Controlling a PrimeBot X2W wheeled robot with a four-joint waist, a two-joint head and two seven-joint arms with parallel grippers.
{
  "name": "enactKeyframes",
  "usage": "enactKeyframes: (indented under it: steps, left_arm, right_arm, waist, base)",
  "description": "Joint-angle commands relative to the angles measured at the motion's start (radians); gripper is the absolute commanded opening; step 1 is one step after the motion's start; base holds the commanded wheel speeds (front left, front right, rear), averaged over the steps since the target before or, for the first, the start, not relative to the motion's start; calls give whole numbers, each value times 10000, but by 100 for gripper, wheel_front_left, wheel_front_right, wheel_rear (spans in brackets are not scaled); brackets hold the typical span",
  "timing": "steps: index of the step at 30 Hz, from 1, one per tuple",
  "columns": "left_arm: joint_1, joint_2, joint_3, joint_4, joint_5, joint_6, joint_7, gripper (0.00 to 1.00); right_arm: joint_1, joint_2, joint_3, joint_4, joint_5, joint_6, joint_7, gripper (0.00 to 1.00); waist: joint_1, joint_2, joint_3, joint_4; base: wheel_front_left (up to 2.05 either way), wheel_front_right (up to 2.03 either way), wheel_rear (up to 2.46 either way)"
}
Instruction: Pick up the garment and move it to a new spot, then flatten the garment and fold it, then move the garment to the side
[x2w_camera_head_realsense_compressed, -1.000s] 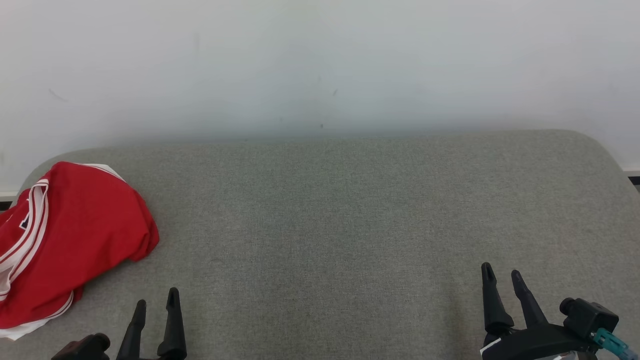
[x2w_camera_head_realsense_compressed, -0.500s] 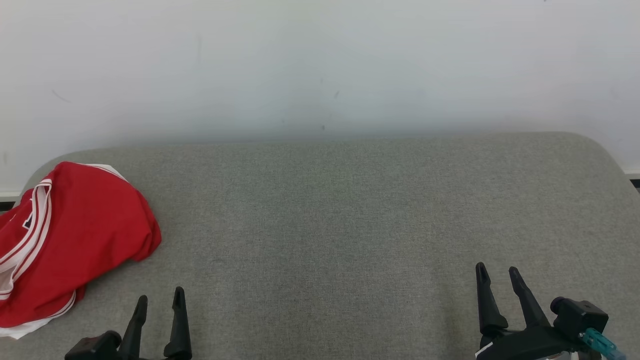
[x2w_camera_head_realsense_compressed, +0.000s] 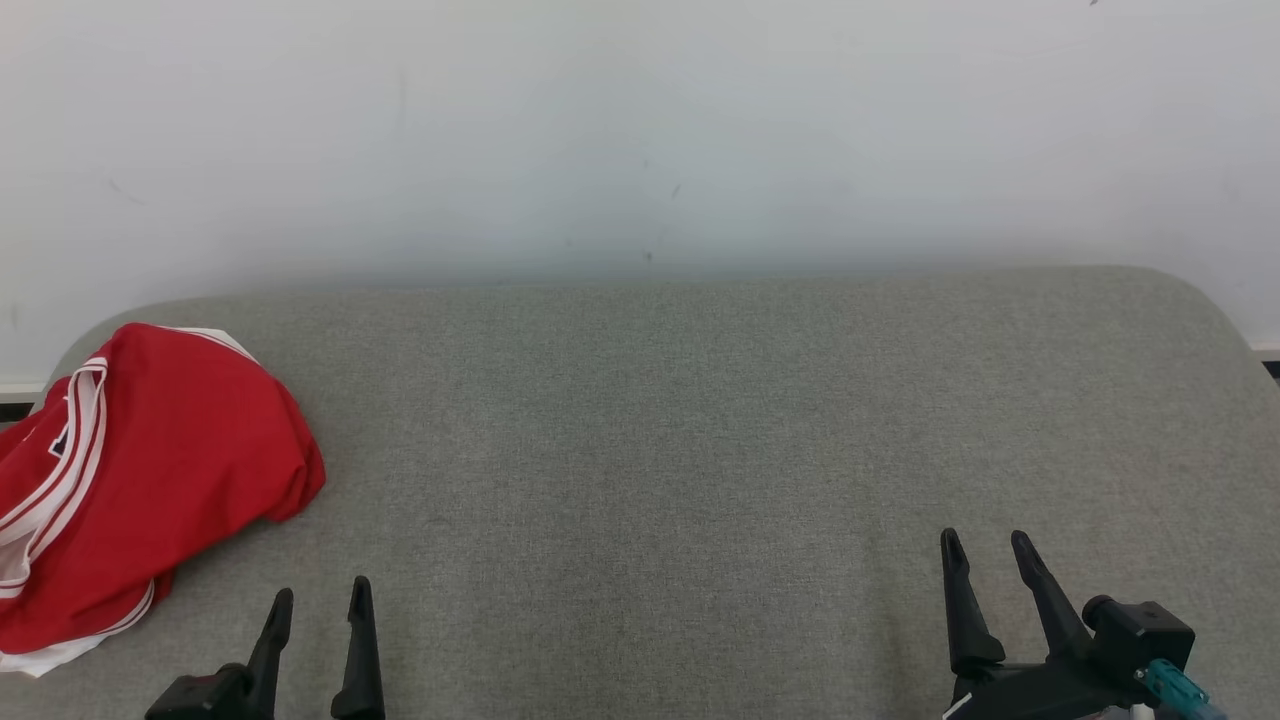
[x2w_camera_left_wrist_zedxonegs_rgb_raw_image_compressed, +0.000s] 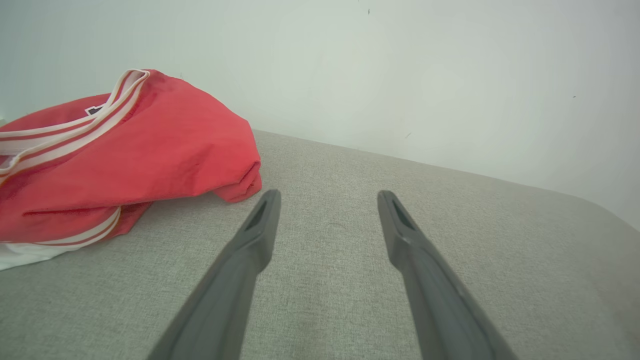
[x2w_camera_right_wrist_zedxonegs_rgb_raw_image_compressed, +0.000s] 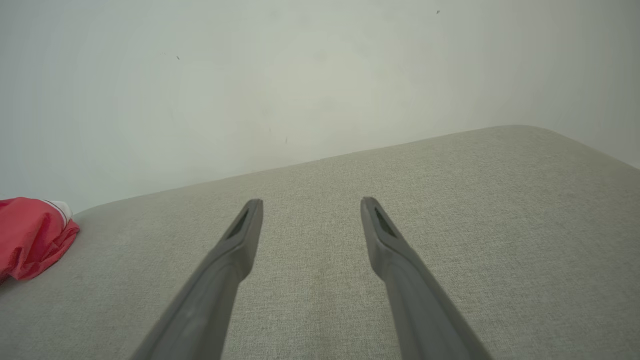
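Note:
A red garment (x2w_camera_head_realsense_compressed: 150, 480) with white striped trim lies bunched up at the left end of the grey padded surface (x2w_camera_head_realsense_compressed: 700, 420). In the left wrist view the garment (x2w_camera_left_wrist_zedxonegs_rgb_raw_image_compressed: 125, 155) sits ahead and to the left of the fingers, apart from them. My left gripper (x2w_camera_head_realsense_compressed: 320, 595) stands open near the front edge, just right of the garment, holding nothing. My right gripper (x2w_camera_head_realsense_compressed: 985, 540) is open and empty at the front right. In the right wrist view the garment (x2w_camera_right_wrist_zedxonegs_rgb_raw_image_compressed: 30, 240) shows far off at the left edge.
A plain white wall (x2w_camera_head_realsense_compressed: 640, 130) rises right behind the grey surface. The surface has rounded corners; its right end (x2w_camera_head_realsense_compressed: 1215, 310) curves off near a dark floor strip.
The head view has drifted slightly. Both grippers have slipped a little lower in that view; the right one has moved a little left. The garment lies as before.

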Motion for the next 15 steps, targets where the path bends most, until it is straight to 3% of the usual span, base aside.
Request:
enactKeyframes:
  steps: [1, 15]
  left_arm:
    - [-20, 57, 22, -36, 144, 40, -98, 100]
    - [95, 60, -131, -47, 738, 189, -385, 100]
  right_arm:
    - [-12, -14, 17, 2, -227, -17, -76, 100]
    - [-19, -16, -85, 128, -1451, -20, -353, 100]
  waist:
    - [0, 0, -8, 3]
    - [0, 0, -58, 31]
  base:
    - [0, 0, 0]
    - [0, 0, 0]
